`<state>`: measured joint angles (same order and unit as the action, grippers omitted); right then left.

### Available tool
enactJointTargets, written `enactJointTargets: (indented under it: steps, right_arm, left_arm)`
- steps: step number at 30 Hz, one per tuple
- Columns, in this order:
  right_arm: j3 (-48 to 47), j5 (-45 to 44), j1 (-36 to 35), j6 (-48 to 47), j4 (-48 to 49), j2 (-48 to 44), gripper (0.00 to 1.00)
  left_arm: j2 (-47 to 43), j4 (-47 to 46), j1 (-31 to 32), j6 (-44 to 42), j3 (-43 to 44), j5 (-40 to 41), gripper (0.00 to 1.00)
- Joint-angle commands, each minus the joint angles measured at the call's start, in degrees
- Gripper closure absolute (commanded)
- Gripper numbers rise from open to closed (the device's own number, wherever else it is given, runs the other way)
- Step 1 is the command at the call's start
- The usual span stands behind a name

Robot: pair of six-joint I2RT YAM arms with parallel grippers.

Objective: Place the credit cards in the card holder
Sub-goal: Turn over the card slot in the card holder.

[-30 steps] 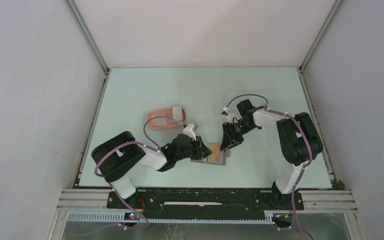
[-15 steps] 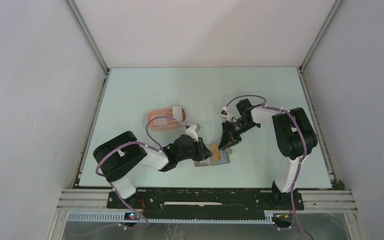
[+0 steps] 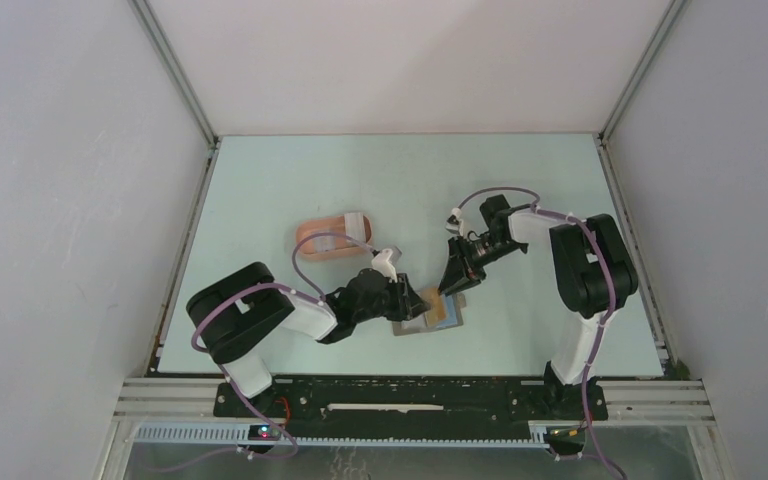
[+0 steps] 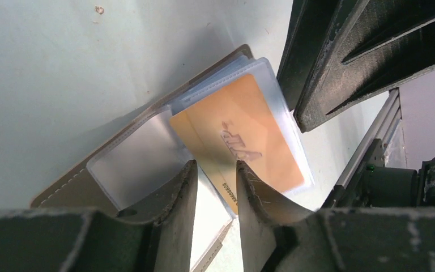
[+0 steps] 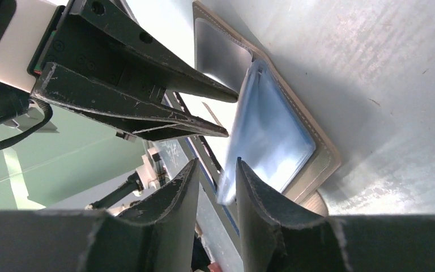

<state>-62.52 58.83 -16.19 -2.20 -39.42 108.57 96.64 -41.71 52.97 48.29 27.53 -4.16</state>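
Left claw: left gripper [image 4: 216, 167] parted by a narrow slot, fingers [image 4: 173, 192] poised just over the open wallet, not pinching anything.
Right claw: right gripper [image 5: 217, 164] likewise narrowly parted, tips pointing down at the far edge of the same wallet, facing the left gripper's tips across it; a lifted sleeve's edge shows through the slot, not squeezed.
Wallet: flat grey folding wallet [image 4: 62, 190] with stitched edge, lying open on the pale green table [image 3: 290, 180], near the front and between the two arms.
Sleeves: clear plastic sleeve leaves [image 4: 136, 164] fanned out from the wallet; one leaf raised at a tilt in the right wrist view, glinting bluish.
Card in wallet: yellow-orange credit card [image 4: 243, 136] with a faint printed mark, tucked inside a clear sleeve, its near corner running under the left gripper's fingers.
Tray: shallow salmon-pink oval tray farther back and to the left, well apart from the wallet, just beyond the left wrist.
Card in tray: whitish-grey card [image 3: 357, 222] lying across the right end of the tray.
Arm poses: both forearms angled inward, tips meeting over the wallet.
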Motion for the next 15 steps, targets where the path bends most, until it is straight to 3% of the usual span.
enactJointTargets:
  steps: [1, 9, 15]
  right_arm:
    - [-1.69, 3.36, 0.63, -1.67, -1.77, 0.92, 0.63]
    - [-2.07, 5.28, 0.62, -2.66, -3.06, 2.62, 0.79]
    - [-2.32, 9.13, 0.63, -3.33, -3.67, 2.73, 0.77]
  left_arm:
    - [-0.95, -4.34, -0.55, 1.61, -1.03, 0.21, 0.63]
    - [0.0, -9.44, -1.42, 3.47, -3.06, -0.84, 0.61]
    - [-0.76, -10.57, -1.63, 3.38, -3.81, -1.2, 0.56]
